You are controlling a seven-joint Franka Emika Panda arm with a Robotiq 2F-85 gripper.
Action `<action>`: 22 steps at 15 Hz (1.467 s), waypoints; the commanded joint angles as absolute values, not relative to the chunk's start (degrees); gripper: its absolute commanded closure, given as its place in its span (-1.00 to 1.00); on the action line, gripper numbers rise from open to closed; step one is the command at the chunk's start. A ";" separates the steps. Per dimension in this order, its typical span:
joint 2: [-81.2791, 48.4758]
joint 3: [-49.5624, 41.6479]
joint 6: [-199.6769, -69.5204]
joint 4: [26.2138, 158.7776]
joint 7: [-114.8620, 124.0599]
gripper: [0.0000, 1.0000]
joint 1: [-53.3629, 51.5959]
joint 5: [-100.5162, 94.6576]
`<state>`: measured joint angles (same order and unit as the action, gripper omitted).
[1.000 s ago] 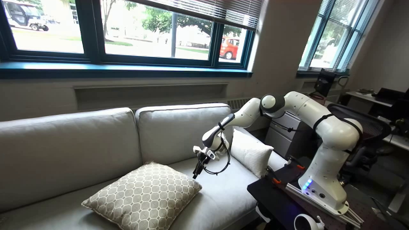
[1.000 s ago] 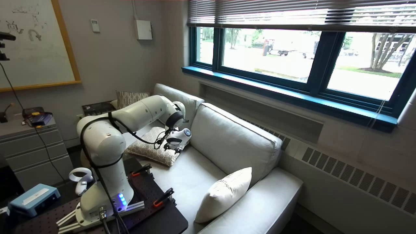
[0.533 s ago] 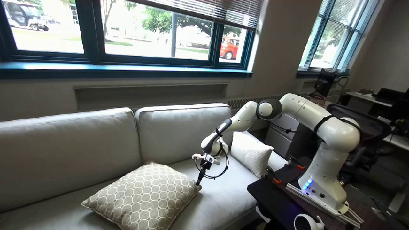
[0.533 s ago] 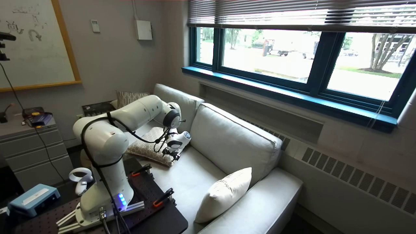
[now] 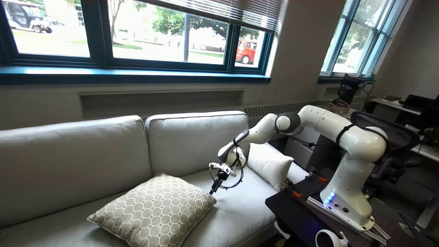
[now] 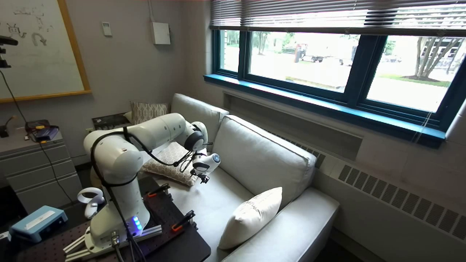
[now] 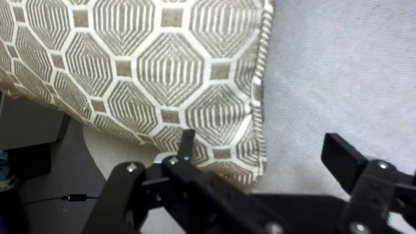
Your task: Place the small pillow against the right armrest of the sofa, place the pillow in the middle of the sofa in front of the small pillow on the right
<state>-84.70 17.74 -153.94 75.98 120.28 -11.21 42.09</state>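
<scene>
The large beige patterned pillow (image 5: 154, 209) lies on the sofa seat (image 5: 236, 209); it also shows in an exterior view (image 6: 167, 160) and fills much of the wrist view (image 7: 172, 71). The small white pillow (image 6: 253, 218) leans against the right armrest (image 6: 291, 233) of the sofa; it also shows in an exterior view (image 5: 269, 163). My gripper (image 7: 259, 134) is open with nothing held. It points down at the patterned pillow's near corner. In the wrist view one finger (image 7: 187, 143) overlaps the pillow and the other finger (image 7: 343, 162) is over bare seat. Contact cannot be told.
Two back cushions (image 5: 197, 142) stand behind the seat. The robot's black table (image 6: 189, 243) with orange-black clamps (image 6: 184, 220) borders the sofa front. Another patterned cushion (image 6: 147, 111) stands at the far end. A cable hangs in a loop beside the wrist.
My gripper went down to the patterned pillow's corner, then shifted toward the sofa back. The arm's elbow is lower than a second ago. Both pillows look unmoved.
</scene>
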 commanded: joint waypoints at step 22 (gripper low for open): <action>-84.16 9.98 -129.27 66.36 122.62 -1.00 -22.44 46.47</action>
